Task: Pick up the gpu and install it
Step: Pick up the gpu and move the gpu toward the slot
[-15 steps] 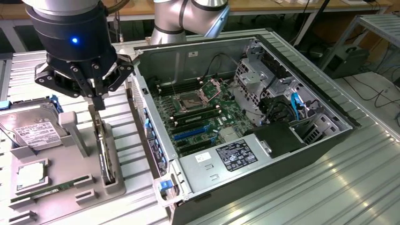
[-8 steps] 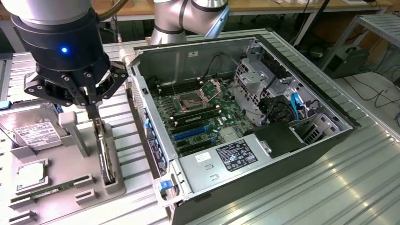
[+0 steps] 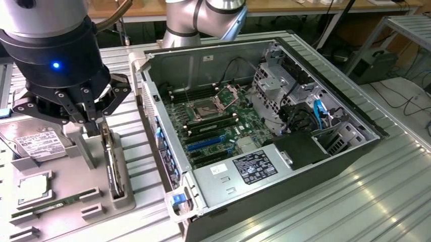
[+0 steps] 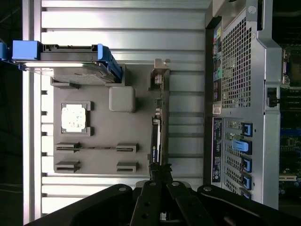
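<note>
Wrist view: the pincer (image 4: 160, 170) sits right at the near end of the gpu (image 4: 156, 136). The card stands on edge in its slot in the grey tray (image 4: 136, 155), with its long axis running straight away from the pincer, parallel to the back wall of the computer case (image 4: 235, 94) just beside it. Whether the pincer is pressed onto that edge or merely straddling it, I cannot tell. On the count: one gpu, one hard drive (image 4: 70, 70), one processor chip (image 4: 74, 117), one memory stick (image 4: 96, 147), one open case, all on the slatted bench (image 4: 117, 23).
</note>
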Tool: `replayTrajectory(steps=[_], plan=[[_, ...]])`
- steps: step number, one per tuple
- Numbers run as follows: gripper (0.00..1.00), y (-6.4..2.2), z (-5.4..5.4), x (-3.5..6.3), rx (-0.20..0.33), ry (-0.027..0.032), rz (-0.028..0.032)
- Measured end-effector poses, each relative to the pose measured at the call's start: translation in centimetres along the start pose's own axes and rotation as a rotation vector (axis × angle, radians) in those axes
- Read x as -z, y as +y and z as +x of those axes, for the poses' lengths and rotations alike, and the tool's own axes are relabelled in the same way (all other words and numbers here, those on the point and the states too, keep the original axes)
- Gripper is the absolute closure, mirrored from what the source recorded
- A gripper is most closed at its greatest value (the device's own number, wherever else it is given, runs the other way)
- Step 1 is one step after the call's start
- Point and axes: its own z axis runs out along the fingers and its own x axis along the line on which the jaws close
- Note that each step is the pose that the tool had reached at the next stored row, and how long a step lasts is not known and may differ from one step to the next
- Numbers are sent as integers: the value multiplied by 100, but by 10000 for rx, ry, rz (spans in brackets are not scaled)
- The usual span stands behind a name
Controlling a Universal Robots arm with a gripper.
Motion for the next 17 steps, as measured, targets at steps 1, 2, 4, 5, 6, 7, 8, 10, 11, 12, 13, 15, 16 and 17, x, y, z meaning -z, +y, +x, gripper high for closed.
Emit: replayTrajectory(steps=[1, 2, 4, 5, 6, 7, 8, 10, 11, 12, 13, 15, 16, 17], plan=[[89, 0, 0, -1, 0, -1, -1], [89, -1, 0, 0, 1, -1, -1], [89, -1, 0, -1, 0, -1, -1], [89, -1, 0, -1, 1, -1, -1], [89, -1, 0, -1, 0, -1, -1], [89, -1, 0, -1, 0, -1, -1], [89, -1, 0, -1, 1, -1, -1], [89, -1, 0, -1, 0, -1, -1], [89, -1, 0, -1, 1, -1, -1], [89, -1, 0, -1, 0, -1, -1], [89, -1, 0, 0, 0, -1, -1], [70, -1, 0, 0, 0, 0, 0], [70, -1, 0, 0, 0, 0, -1], [64, -1, 0, 0, 0, 0, 0]])
